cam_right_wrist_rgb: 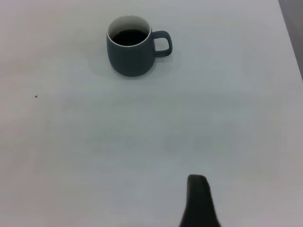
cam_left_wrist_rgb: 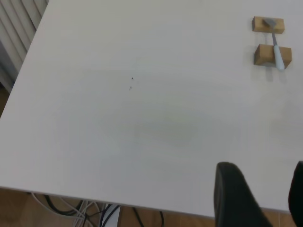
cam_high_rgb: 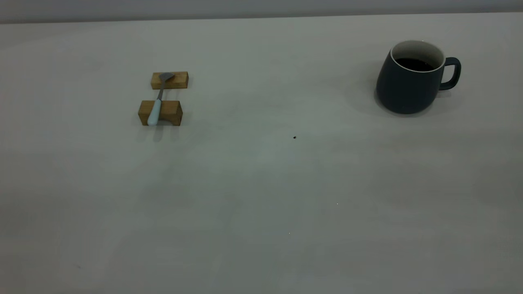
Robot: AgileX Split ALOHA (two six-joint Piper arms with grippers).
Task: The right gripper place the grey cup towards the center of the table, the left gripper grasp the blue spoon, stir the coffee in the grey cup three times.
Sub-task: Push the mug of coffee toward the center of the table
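exterior view: the grey cup (cam_high_rgb: 408,79) with the coffee (cam_high_rgb: 414,64) stands far right on the bench (cam_high_rgb: 261,196); the blue spoon (cam_high_rgb: 157,104) lies across two wooden blocks (cam_high_rgb: 161,98), left. left wrist view: left end effector (cam_left_wrist_rgb: 259,198) part open, empty, near the bench edge. right wrist view: one finger (cam_right_wrist_rgb: 199,201) shows of the right end effector; opening cannot be told. approach the cup squarely, slide it gently centreward.

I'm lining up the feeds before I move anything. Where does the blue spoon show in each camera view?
Exterior view: blue spoon left of centre, bridging two wooden blocks.
Left wrist view: the spoon sits in the upper right corner, on the same blocks.
Right wrist view: not in it; only the grey cup shows.
Shared landmark: the wooden blocks.
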